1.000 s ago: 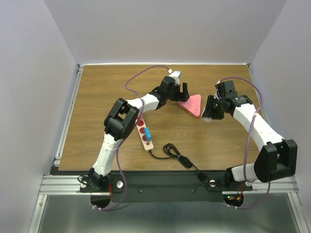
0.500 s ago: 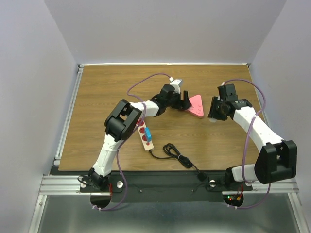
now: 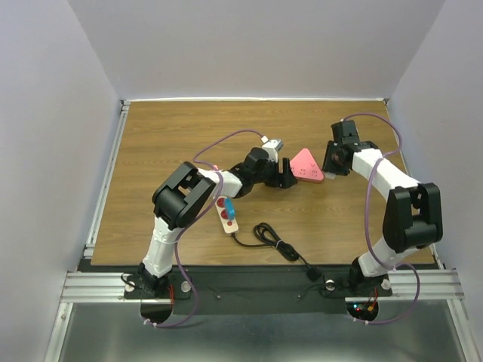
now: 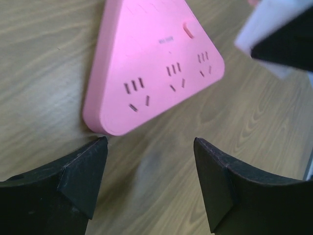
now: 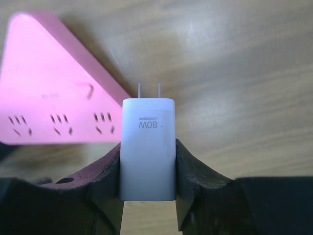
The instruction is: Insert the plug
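Noted left gripper (image 3: 287, 172) dropped nearer since a second ago, now just beside pink socket block (image 3: 307, 165); noted right arm folded back, elbow drawn in. Found left jaws apart, holding nothing, set off block's near corner. Found right gripper (image 5: 147, 166) clamped on white charger plug (image 5: 147, 147), prongs clear, just beside block's right corner, not yet seated. Judged plug light, rigid, smooth-sided, liable to twist; recommend holding flat sides mid-body, as at present. Judged block light enough to slide; recommend bracing.
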Robot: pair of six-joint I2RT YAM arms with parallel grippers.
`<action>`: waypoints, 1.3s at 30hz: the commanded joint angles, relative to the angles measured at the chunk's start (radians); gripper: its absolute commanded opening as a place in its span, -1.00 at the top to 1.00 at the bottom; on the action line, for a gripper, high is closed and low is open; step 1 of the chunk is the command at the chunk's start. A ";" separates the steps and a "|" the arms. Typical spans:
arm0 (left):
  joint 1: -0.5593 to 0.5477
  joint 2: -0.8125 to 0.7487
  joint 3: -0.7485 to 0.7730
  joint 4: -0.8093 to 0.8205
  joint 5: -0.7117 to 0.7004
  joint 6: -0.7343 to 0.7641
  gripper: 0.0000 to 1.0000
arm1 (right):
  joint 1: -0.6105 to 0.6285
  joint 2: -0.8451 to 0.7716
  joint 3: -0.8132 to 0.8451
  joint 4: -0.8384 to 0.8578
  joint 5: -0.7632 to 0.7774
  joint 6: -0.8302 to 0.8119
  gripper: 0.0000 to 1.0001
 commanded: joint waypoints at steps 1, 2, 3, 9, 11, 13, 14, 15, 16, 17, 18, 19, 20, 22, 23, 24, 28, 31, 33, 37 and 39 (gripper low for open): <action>-0.033 -0.064 -0.038 0.014 0.023 -0.021 -0.62 | -0.011 0.044 0.077 0.093 0.056 -0.020 0.99; -0.033 -0.077 -0.047 0.017 0.007 -0.028 -0.61 | -0.011 0.052 0.080 0.095 0.061 -0.020 0.99; -0.033 -0.092 -0.072 0.018 -0.008 -0.030 -0.61 | -0.011 0.061 0.082 0.101 0.068 -0.018 0.99; -0.012 -0.215 -0.094 -0.046 -0.114 0.028 -0.61 | -0.012 0.118 0.097 0.138 0.064 -0.021 0.99; 0.004 -0.241 -0.087 -0.054 -0.154 0.043 -0.61 | -0.012 0.144 0.115 0.148 0.065 -0.024 0.99; 0.018 -0.238 -0.065 -0.054 -0.181 0.048 -0.61 | -0.012 0.159 0.128 0.161 0.058 -0.031 0.99; 0.030 -0.227 -0.052 -0.054 -0.178 0.050 -0.62 | -0.014 0.168 0.132 0.164 0.051 -0.032 0.99; 0.036 -0.214 -0.035 -0.052 -0.177 0.044 -0.63 | -0.012 0.185 0.149 0.168 0.045 -0.034 0.99; 0.039 -0.181 0.003 -0.054 -0.172 0.042 -0.63 | -0.012 0.196 0.157 0.174 0.029 -0.034 0.99; 0.047 -0.164 0.020 -0.054 -0.165 0.037 -0.63 | -0.012 0.205 0.174 0.177 0.019 -0.038 0.99; 0.048 -0.151 0.037 -0.051 -0.162 0.034 -0.63 | -0.012 0.214 0.174 0.181 0.007 -0.043 0.99; 0.050 -0.125 0.063 -0.049 -0.157 0.028 -0.63 | -0.012 0.234 0.184 0.187 -0.023 -0.046 0.99; 0.053 -0.114 0.078 -0.048 -0.145 0.028 -0.64 | -0.012 0.242 0.192 0.197 -0.037 -0.052 0.99; 0.051 -0.092 0.101 -0.042 -0.126 0.030 -0.65 | -0.012 0.271 0.210 0.208 -0.086 -0.069 0.99; 0.051 -0.086 0.104 -0.040 -0.125 0.033 -0.67 | -0.011 0.279 0.214 0.211 -0.106 -0.072 0.99; 0.053 -0.080 0.104 -0.037 -0.126 0.039 -0.68 | -0.009 0.284 0.214 0.217 -0.149 -0.075 0.99; 0.061 -0.060 0.097 -0.035 -0.114 0.047 -0.70 | 0.012 0.291 0.200 0.248 -0.211 -0.092 0.99; 0.062 -0.060 0.074 -0.037 -0.102 0.044 -0.70 | 0.033 0.300 0.189 0.262 -0.245 -0.103 0.99; 0.062 -0.072 0.031 -0.029 -0.099 0.042 -0.70 | 0.056 0.297 0.178 0.268 -0.254 -0.104 0.99; 0.062 -0.115 -0.055 -0.019 -0.114 0.044 -0.71 | 0.101 0.297 0.174 0.286 -0.280 -0.103 0.99; 0.062 -0.126 -0.080 -0.008 -0.115 0.042 -0.71 | 0.121 0.307 0.183 0.293 -0.291 -0.107 0.99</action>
